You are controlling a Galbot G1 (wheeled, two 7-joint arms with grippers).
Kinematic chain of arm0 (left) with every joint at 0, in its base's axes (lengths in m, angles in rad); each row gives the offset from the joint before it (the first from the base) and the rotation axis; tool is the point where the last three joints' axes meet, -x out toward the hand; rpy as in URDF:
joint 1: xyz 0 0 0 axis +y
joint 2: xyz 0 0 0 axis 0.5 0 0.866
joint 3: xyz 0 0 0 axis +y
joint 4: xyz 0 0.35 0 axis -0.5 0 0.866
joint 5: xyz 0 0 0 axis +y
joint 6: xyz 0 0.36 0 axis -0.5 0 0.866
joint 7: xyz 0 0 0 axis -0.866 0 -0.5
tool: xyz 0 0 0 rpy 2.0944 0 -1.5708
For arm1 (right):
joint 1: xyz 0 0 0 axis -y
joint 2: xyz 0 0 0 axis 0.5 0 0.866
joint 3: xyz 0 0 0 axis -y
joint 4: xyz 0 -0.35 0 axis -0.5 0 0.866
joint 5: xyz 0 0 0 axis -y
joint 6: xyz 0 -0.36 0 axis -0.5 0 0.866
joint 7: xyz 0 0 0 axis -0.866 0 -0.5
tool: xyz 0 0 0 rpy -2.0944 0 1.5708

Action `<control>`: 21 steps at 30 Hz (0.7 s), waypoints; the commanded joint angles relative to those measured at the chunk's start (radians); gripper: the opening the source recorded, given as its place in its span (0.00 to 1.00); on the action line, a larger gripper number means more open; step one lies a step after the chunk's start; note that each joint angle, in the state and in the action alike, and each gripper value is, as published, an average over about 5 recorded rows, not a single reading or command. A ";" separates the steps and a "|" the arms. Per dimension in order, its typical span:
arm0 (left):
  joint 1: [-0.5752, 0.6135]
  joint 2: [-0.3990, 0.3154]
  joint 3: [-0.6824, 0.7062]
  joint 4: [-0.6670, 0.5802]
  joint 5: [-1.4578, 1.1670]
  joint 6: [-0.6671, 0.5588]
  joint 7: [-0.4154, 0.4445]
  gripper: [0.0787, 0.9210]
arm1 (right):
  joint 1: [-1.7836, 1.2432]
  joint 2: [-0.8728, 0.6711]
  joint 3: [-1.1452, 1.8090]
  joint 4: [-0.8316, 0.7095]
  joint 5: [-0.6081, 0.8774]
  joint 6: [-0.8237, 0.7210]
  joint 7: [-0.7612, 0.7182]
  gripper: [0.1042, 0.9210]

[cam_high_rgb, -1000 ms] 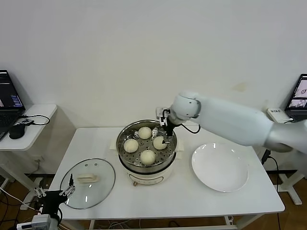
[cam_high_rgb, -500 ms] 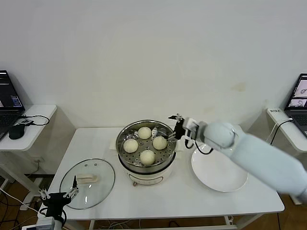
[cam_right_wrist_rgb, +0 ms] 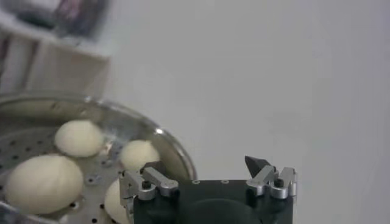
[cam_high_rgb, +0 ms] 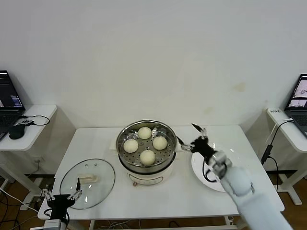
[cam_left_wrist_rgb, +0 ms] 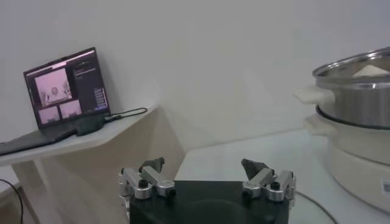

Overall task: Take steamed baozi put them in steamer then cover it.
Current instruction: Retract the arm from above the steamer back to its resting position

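The right gripper (cam_high_rgb: pixel 195 139) is spread wide and carries nothing. A second ago it was down among the buns inside the steamer (cam_high_rgb: pixel 147 165); now it has pulled back out and hangs just beside the steamer's right rim, over the near edge of the white plate (cam_high_rgb: pixel 211 179). Its wrist view shows the fingers (cam_right_wrist_rgb: pixel 259 164) apart, with the pan's rim and buns in front of them.

All four buns (cam_high_rgb: pixel 147 156) lie in the steamer's perforated basket, none left on the plate, so loading looks done. What remains, by my reading, is the covering.

The glass lid (cam_high_rgb: pixel 88 183) lies flat on the table to the steamer's left, near the front edge, handle up. The left gripper (cam_high_rgb: pixel 61 196) waits low, just in front of the lid, fingers also apart and empty, well placed to take the handle.
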 commanded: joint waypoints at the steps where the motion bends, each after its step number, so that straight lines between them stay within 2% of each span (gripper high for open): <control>1: -0.058 0.018 -0.018 0.141 0.467 -0.145 -0.043 0.88 | -0.399 0.342 0.506 0.095 -0.073 0.117 -0.061 0.88; 6: -0.063 0.049 -0.070 0.234 0.864 -0.199 -0.050 0.88 | -0.429 0.366 0.566 0.144 -0.042 0.028 -0.022 0.88; 11: -0.026 0.079 -0.079 0.228 1.099 -0.195 -0.018 0.88 | -0.449 0.375 0.603 0.131 -0.065 0.020 0.012 0.88; 21: -0.098 0.091 -0.036 0.301 1.157 -0.192 0.003 0.88 | -0.474 0.402 0.595 0.076 -0.128 0.045 0.028 0.88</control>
